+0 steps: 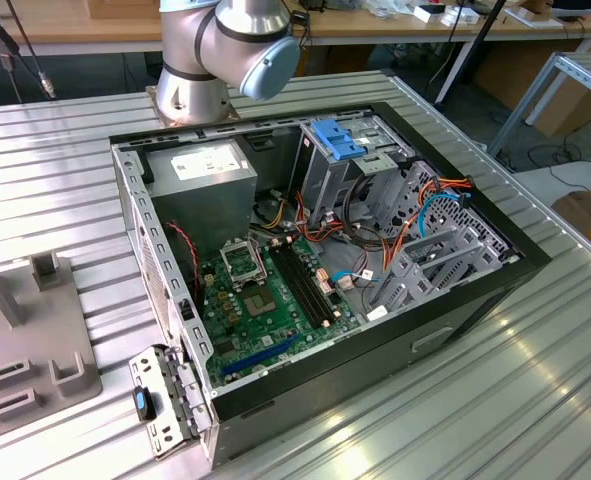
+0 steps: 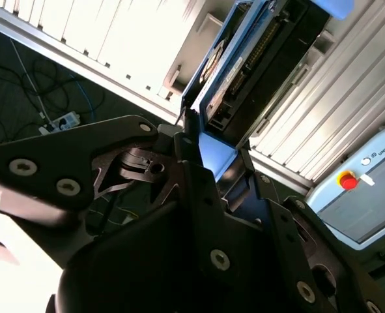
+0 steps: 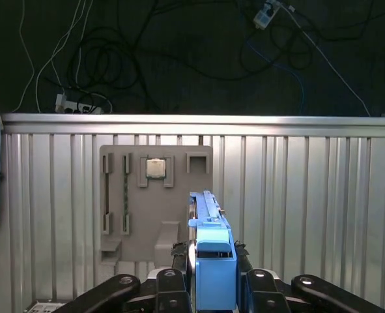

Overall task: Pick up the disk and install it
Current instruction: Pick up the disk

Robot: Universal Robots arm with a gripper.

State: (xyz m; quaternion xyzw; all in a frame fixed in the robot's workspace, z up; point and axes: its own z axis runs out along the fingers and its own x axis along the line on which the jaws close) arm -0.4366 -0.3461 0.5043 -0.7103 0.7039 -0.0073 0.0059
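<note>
End effector [image 3: 210, 253] clamped on disk [image 3: 206, 212], above desk [image 3: 309, 195]; hold squeeze firm, keep it straight, no twisting.

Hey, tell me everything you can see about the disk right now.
The disk is a flat black slab framed by bright blue plastic rails, with what looks like a row of connector pins along one end. It sits edge-on, clamped in the gripper, a blue end tab facing the first wrist camera. The ribbed metal table and grey fixture plate lie beyond it.
</note>
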